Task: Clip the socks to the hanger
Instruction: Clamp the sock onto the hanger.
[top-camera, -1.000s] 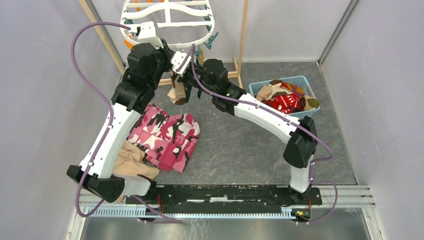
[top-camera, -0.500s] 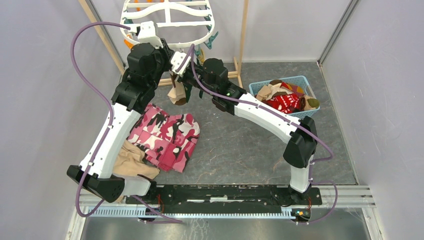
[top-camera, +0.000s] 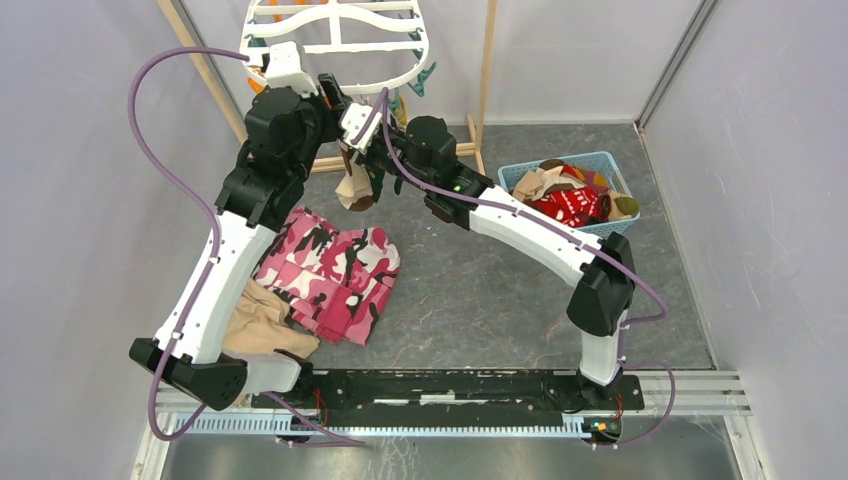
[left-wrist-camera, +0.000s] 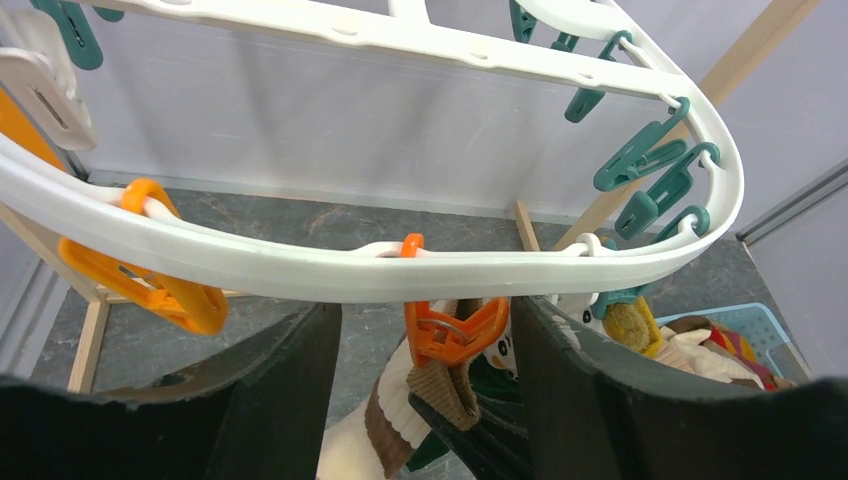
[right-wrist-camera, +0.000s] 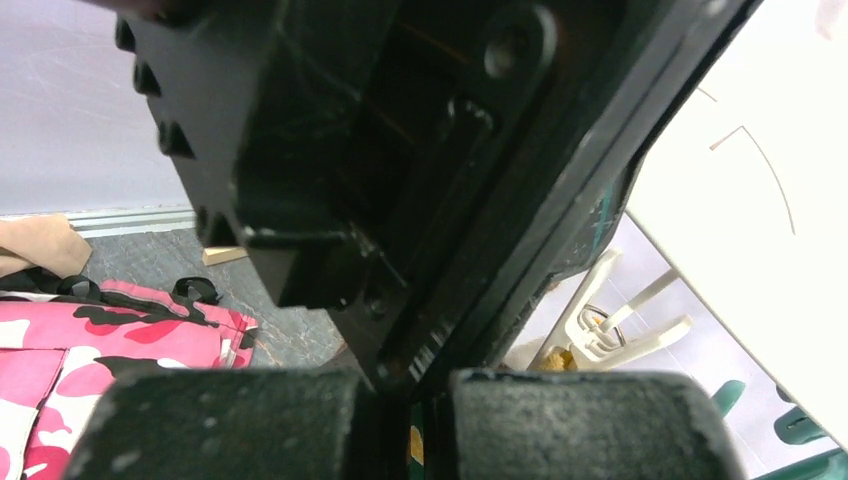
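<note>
The white oval hanger (top-camera: 405, 72) hangs at the back, and its rim (left-wrist-camera: 300, 272) crosses the left wrist view. An orange clip (left-wrist-camera: 455, 335) on that rim bites the ribbed cuff of a tan, brown-striped sock (left-wrist-camera: 400, 415), which dangles below (top-camera: 352, 188). My left gripper (left-wrist-camera: 425, 320) is open, one finger on each side of the clip and neither gripping it. My right gripper (top-camera: 362, 152) is shut on the sock's cuff just under the clip; its pads (right-wrist-camera: 560, 430) nearly meet. A dark green sock (left-wrist-camera: 500, 385) hangs behind. More socks (top-camera: 570, 200) lie in the basket.
A blue basket (top-camera: 518, 172) stands on the floor at the right. A pink camouflage garment (top-camera: 330, 270) and a tan cloth (top-camera: 258, 325) lie by the left arm. Wooden stand poles (top-camera: 487, 80) flank the hanger. Teal clips (left-wrist-camera: 640, 160) dangle on its right; one holds a mustard sock (left-wrist-camera: 632, 325).
My left gripper has opened off the orange clip and drawn slightly up and left. The clip now grips the sock's cuff. The right arm has held still.
</note>
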